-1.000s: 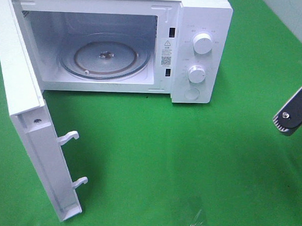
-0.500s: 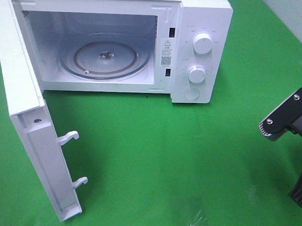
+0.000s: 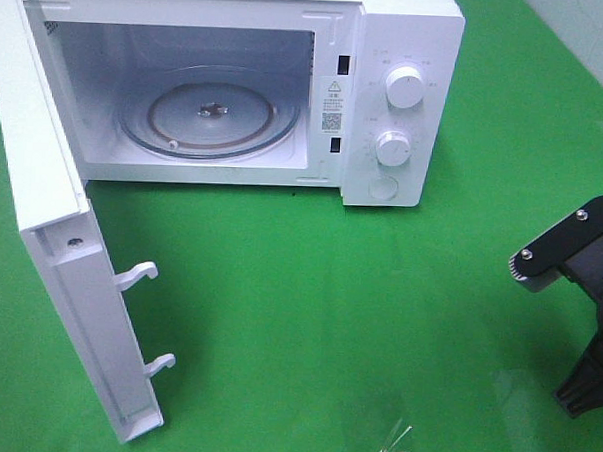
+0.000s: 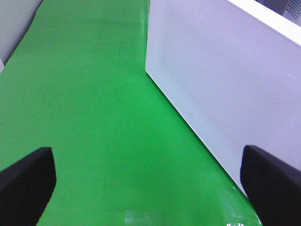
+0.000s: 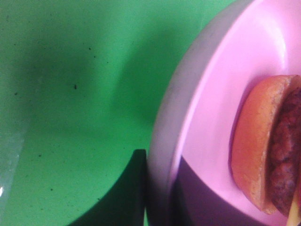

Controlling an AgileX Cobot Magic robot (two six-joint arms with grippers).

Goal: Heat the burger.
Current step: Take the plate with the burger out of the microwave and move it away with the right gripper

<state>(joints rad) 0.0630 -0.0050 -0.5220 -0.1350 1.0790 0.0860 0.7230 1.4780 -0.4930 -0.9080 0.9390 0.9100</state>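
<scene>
The burger (image 5: pixel 263 146) lies on a pink plate (image 5: pixel 221 84) in the right wrist view; I see its golden bun and dark patty. My right gripper (image 5: pixel 162 197) is shut on the plate's rim, one dark finger (image 5: pixel 134 188) outside it. In the high view only part of the right arm (image 3: pixel 571 248) shows at the right edge, and burger and plate are out of frame there. The microwave (image 3: pixel 388 90) stands at the back with its door (image 3: pixel 69 276) swung wide open and a bare glass turntable (image 3: pixel 211 112). My left gripper (image 4: pixel 148 188) is open beside the door's outer face (image 4: pixel 225 80).
Green cloth (image 3: pixel 357 319) covers the table in front of the microwave. The open door juts toward the front left, with two latch hooks (image 3: pixel 144 274) sticking out. A scrap of clear film (image 3: pixel 402 446) lies near the front edge.
The right arm has come further into the high view from the right edge, moving left and toward the front. The microwave and its door have not moved.
</scene>
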